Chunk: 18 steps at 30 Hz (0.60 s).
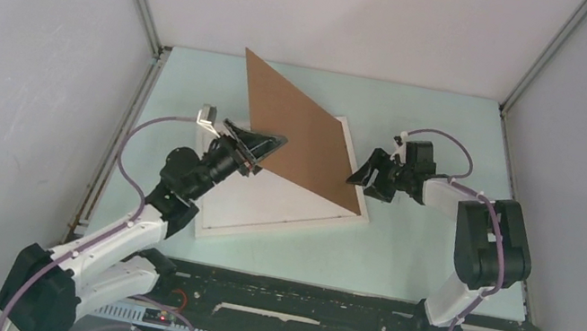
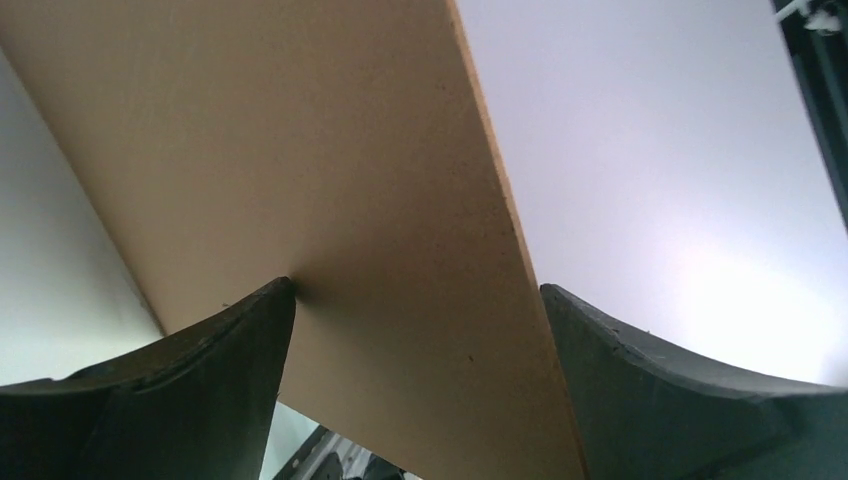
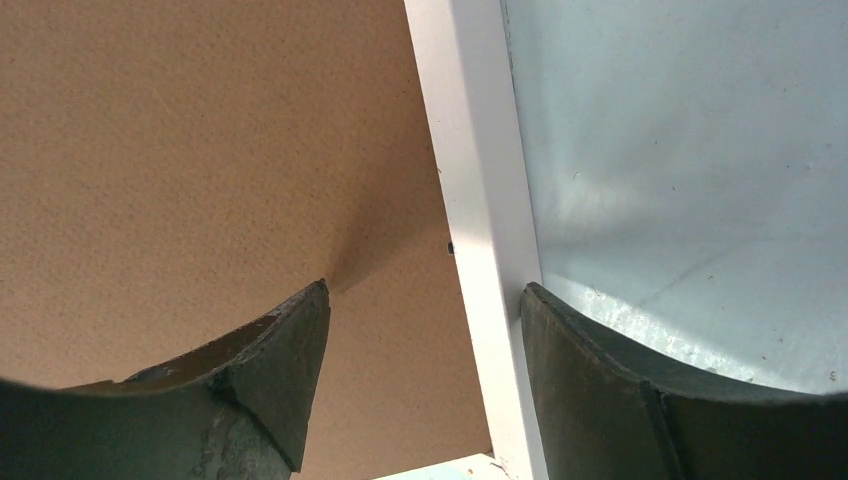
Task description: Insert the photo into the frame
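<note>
Brown flat rectangular backing board [image 1: 300,135] stands tilted over the thin white rectangular picture frame [image 1: 288,225]. Its far corner is raised high and its low corner sits near the frame's right near corner. The frame lies flat on the pale green table [image 1: 401,257], about the middle, turned at an angle; its inside looks plain white from above. Left gripper [image 1: 261,149] is at the board's left edge with jaws wide. In the left wrist view, 1 dark finger [image 2: 230,340] touches the board's face, the other sits past the board's edge, and nothing is pinched. Right gripper [image 1: 364,181] is at the frame's right side, jaws also spread. In the right wrist view, 1 finger [image 3: 280,360] rests against the board, and the other [image 3: 590,370] is just beside the white frame rail [image 3: 470,200]. Cannot tell if it presses either.
</note>
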Available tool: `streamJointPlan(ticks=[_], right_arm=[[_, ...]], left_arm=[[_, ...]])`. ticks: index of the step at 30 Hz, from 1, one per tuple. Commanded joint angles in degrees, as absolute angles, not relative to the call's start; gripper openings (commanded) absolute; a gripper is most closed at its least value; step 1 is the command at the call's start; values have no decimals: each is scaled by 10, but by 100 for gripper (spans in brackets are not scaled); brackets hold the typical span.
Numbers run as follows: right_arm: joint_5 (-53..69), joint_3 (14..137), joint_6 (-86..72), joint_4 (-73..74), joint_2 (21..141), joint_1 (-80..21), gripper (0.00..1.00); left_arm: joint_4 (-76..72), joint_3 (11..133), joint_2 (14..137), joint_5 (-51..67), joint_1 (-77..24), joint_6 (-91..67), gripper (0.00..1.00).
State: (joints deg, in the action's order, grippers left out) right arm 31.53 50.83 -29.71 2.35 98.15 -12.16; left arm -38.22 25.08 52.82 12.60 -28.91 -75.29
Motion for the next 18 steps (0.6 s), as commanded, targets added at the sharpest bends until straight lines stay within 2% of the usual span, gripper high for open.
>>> streamJointPlan(ticks=[1, 3, 8, 18], right_arm=[[391, 505, -312, 48, 958, -134, 76], [387, 505, -308, 51, 957, -133, 77], [388, 505, -306, 50, 958, -131, 77], [381, 505, -292, 64, 951, -124, 77]], left_arm=[[-151, 306, 524, 127, -291, -690, 92], [-51, 337, 509, 102, -291, -651, 95], [76, 387, 500, 66, -286, -587, 97], [185, 431, 517, 62, -268, -542, 94]])
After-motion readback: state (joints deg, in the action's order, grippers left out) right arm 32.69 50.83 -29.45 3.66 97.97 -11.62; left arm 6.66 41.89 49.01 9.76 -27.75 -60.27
